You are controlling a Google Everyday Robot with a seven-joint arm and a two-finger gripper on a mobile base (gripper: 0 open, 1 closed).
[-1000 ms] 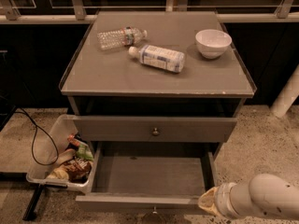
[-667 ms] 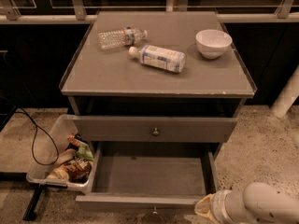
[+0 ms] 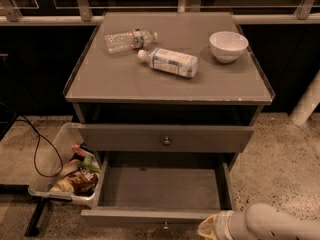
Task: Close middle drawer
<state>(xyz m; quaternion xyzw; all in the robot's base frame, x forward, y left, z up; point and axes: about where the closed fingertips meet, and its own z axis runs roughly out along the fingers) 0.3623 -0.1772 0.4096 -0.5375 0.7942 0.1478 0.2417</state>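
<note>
Camera view shows the gripper (image 3: 208, 228), spread untellable, beside the pulled-out middle drawer (image 3: 150, 215) over speckled floor (image 3: 280, 174).

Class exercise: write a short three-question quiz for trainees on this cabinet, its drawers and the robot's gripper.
1. True or false: the middle drawer is shut.
2. How many bottles lie on the cabinet top? A one, B two, C three.
3. Fill in: the gripper is low in the camera view, by the middle drawer's ____ edge.
Key: 1 false, it is pulled open; 2 B; 3 front.
</note>
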